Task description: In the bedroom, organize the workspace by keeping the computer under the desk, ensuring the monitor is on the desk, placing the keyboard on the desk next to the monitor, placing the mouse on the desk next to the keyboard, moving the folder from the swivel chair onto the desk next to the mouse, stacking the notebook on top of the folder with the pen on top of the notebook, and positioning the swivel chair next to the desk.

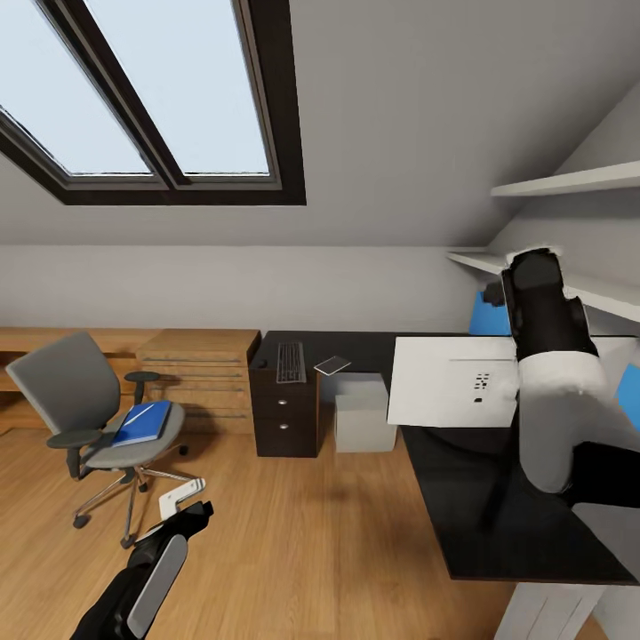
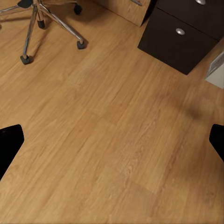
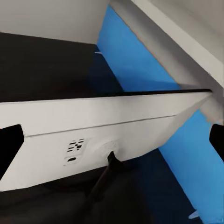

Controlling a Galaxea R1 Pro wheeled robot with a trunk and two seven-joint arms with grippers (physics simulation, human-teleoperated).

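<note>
The blue folder [image 1: 142, 423] lies flat on the swivel chair [image 1: 76, 396] seat, thin, light and slippery-looking, best pinched at an overhanging edge by the left gripper [image 1: 185, 507], its fingers apart.

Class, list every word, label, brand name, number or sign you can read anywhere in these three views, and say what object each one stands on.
No readable text in any view.
Monitor: its pale back carries small dark marks, seen in the head and right wrist views; they look like ports, not letters.
Keyboard: keys too small to read.
Folder, notebook, computer, drawer unit: no lettering visible.
</note>
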